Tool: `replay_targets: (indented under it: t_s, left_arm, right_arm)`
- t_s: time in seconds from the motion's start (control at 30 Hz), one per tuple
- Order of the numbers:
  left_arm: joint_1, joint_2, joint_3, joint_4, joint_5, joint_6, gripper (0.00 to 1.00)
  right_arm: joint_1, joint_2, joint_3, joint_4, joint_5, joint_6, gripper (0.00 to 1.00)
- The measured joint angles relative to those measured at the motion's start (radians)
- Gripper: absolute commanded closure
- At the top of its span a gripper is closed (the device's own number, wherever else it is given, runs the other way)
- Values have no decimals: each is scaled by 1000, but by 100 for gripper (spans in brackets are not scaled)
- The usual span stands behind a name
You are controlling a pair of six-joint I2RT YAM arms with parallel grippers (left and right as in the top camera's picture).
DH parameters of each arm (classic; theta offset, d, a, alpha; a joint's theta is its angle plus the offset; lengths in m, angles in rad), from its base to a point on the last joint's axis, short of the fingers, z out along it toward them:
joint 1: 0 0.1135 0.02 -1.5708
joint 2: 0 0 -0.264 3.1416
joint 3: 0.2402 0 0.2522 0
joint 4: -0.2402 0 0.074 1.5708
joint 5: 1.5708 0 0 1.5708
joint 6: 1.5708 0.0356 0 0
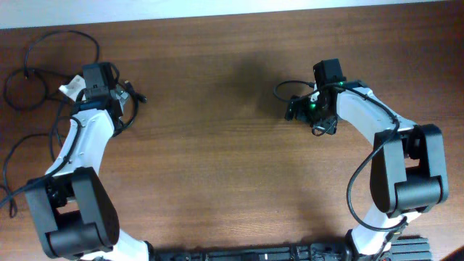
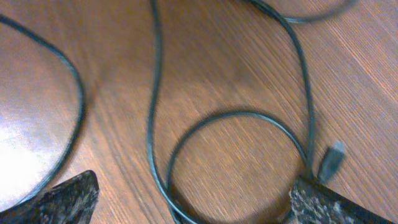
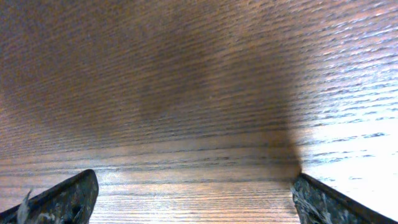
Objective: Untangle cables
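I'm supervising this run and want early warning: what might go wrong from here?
The left claw hangs open over the looped cables; closing may pinch two strands and tighten the tangle. The plug lies beside one finger and might snag. The right claw faces bare table, far from them.

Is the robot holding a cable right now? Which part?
Nothing is held. The left gripper is open above the cables, which lie loose on the table; the right gripper is open and empty.

Wood-grain worktop point(image 1: 217, 145), smooth with a soft sheen; thin black cables point(image 2: 153, 62), smooth plastic-looking sheath; left claw fingertips point(image 2: 68, 196) dark, rough, speckled.
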Motion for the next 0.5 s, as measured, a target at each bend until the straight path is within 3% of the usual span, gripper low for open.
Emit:
replay_targets:
  t_s: [0.07,0.13,0.17,0.23,0.27,0.43,0.5]
  left_arm:
    - [18,1,0,0,-72,-41,0]
    - [75,56,1,53,-103,-55,16]
    - [107,108,1,84,-102,-50,35]
    - [134,185,-1,165,-85,-21,82]
    - [135,209,-1,189,-74,-12,97]
    - [122,226,0,108,75,-6,100]
    - [106,220,7,10,87,-79,100]
  right_arm:
    - [0,0,0,0,0,-1,1]
    - [0,0,0,0,0,-1,1]
    - [0,0,0,0,0,0,1]
    - [0,0,0,0,0,0,1]
    - [0,0,0,0,0,-1,1]
    - [0,0,0,0,0,0,1]
    - [0,0,0,0,0,0,1]
